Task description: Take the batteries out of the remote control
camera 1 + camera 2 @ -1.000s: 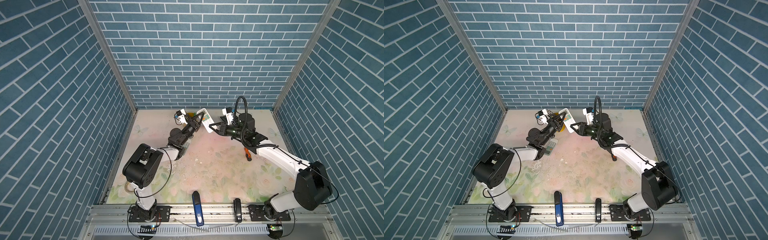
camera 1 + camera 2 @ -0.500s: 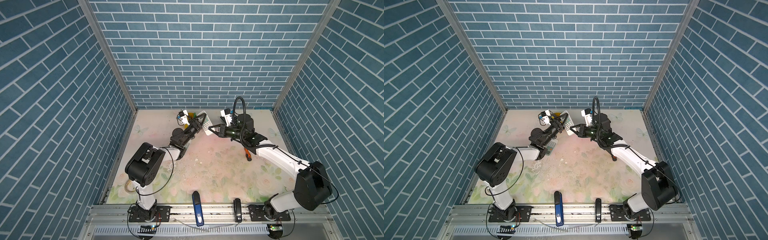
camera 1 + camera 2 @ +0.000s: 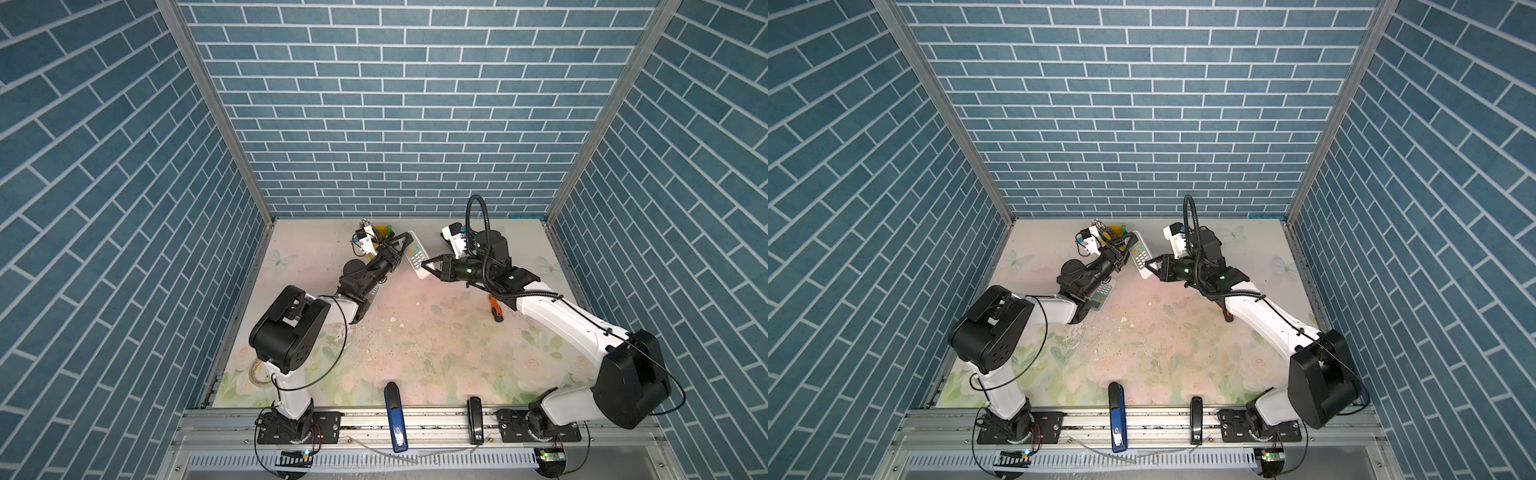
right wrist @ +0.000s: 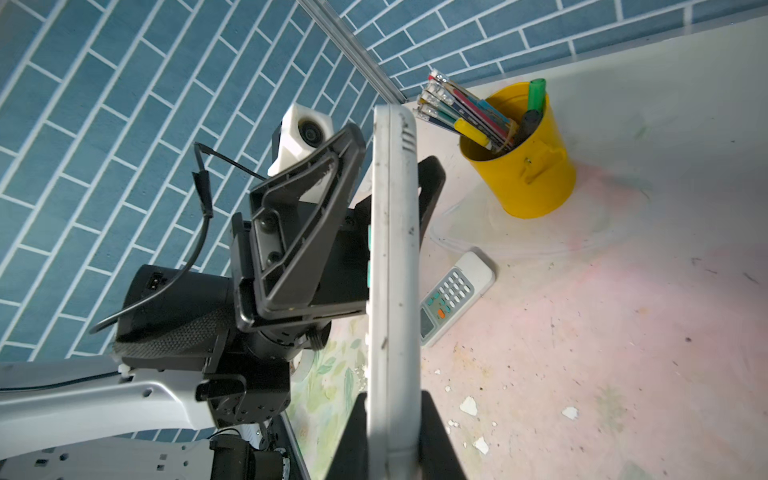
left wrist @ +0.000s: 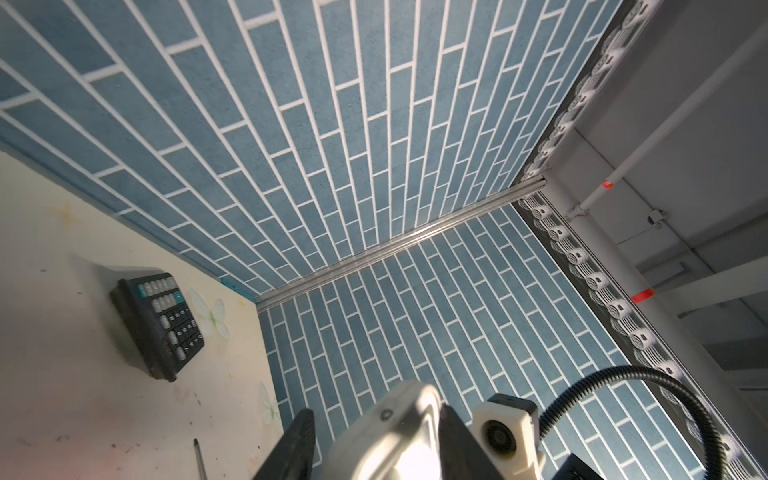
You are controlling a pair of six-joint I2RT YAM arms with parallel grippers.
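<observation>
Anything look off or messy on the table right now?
White chips are scattered over the middle of the floral mat, like flaked debris, and the mat looks stained and scuffed. The white remote is held off the mat, clamped in the right hand. Yellow pen cup stands upright; nothing spilled.

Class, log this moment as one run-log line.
right tool: shut on white remote | left tool: open around it | batteries: none visible
</observation>
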